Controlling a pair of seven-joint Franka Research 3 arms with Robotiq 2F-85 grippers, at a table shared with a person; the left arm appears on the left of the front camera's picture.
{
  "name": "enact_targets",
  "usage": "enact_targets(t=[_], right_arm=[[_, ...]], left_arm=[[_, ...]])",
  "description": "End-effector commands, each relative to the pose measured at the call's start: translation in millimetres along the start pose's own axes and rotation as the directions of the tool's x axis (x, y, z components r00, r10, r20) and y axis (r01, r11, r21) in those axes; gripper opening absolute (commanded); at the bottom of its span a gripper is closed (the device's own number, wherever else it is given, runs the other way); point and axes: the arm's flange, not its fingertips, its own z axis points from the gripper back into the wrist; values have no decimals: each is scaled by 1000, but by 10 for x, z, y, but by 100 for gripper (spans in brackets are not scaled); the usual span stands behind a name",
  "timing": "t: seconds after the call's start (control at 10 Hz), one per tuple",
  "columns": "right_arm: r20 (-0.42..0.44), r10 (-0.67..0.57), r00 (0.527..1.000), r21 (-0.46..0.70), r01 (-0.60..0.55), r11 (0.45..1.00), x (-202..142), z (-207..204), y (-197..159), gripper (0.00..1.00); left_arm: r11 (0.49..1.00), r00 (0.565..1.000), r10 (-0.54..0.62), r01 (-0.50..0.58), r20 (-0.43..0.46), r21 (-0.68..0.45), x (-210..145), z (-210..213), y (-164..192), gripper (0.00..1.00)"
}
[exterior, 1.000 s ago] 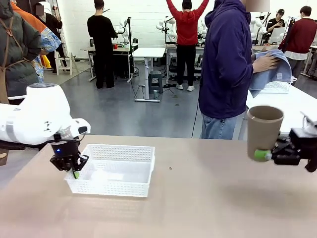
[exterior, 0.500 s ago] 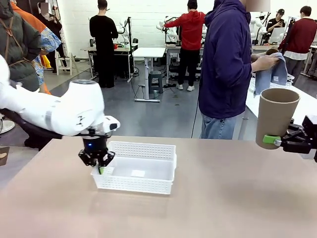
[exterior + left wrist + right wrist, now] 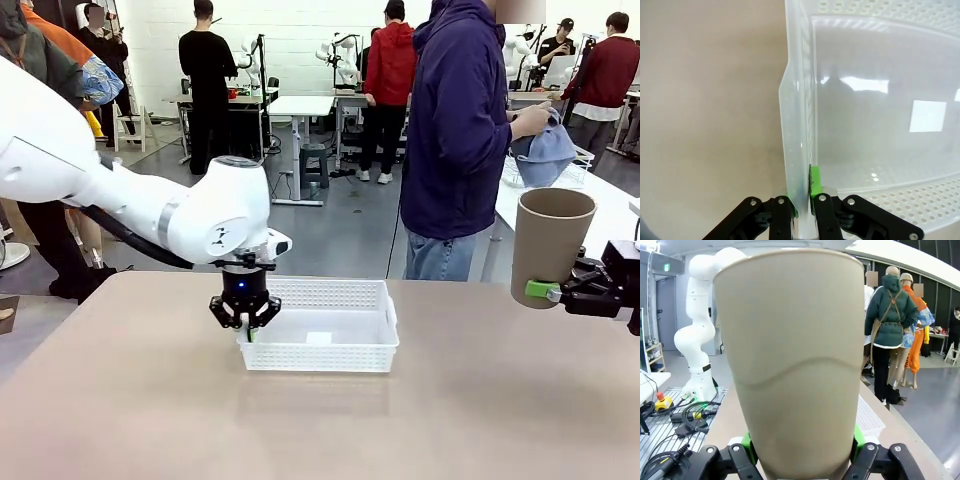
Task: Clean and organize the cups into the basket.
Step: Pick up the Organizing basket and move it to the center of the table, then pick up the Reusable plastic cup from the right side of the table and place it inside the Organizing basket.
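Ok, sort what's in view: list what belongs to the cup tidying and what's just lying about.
Job: basket, pinched at its wall by the left end effector; tan cup, held by the right end effector.
Lying about: far white table, stool.

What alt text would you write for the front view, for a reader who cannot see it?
The left gripper pinches the left wall of a white mesh basket on a tan table, while the right gripper holds a tan paper cup upright in the air at the right. Behind the table, a person in a dark blue hoodie holds a blue cloth.
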Motion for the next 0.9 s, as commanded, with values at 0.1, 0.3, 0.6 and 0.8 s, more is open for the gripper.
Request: enact_targets(t=[0.1,0.3,0.6,0.8], right_arm=[[-7,16,1000,11,-16,1000,29,7,-6,39],[-7,16,1000,11,-16,1000,29,7,-6,39],[-7,16,1000,11,-16,1000,29,7,-6,39],[-7,16,1000,11,-16,1000,29,7,-6,39]], left_arm=[[999,999,-24,25,-35,21,58,-433,-408,0],[989,988,-144,143,-49,-26,45,-378,-326,0],[973,973,-226,223,-38,-62,19,-305,-251,0],[968,971,-236,232,-33,-91,18,-251,-161,0]])
